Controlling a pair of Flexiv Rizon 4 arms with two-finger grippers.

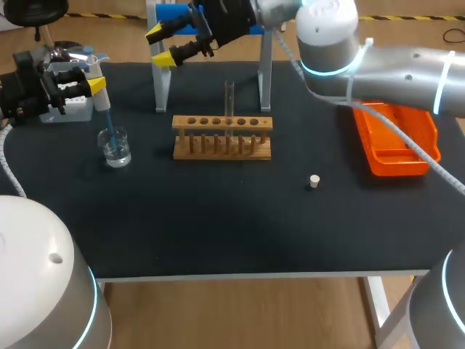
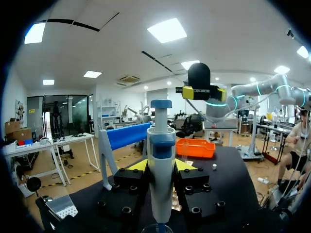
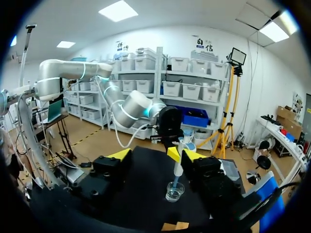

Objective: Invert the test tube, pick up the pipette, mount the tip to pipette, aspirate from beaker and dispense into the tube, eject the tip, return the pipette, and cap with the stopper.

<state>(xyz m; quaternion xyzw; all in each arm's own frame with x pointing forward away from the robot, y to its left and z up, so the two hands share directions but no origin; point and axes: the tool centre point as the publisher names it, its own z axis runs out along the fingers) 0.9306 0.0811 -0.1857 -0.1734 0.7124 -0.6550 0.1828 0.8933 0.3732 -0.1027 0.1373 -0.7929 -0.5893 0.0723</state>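
Left gripper raised at left, fingers clamping pipette; right gripper high at back, fingers apart.

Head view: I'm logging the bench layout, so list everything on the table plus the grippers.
Table: 1, black, under everything.
Rack: 1, wooden, table's middle.
Test tube: 1, clear, upright in rack.
Beaker: 1, clear, left of rack.
Pipette: 1, white and blue, in left gripper, tip in beaker.
Stopper: 1, white, right of rack.
Tray: 1, orange, right edge.
Stand: 1, grey and blue, behind rack.
Box: 1, pale, beside left gripper.
Left gripper: 1, yellow-tipped, shut on pipette above beaker.
Right gripper: 1, yellow-tipped, open, above stand.
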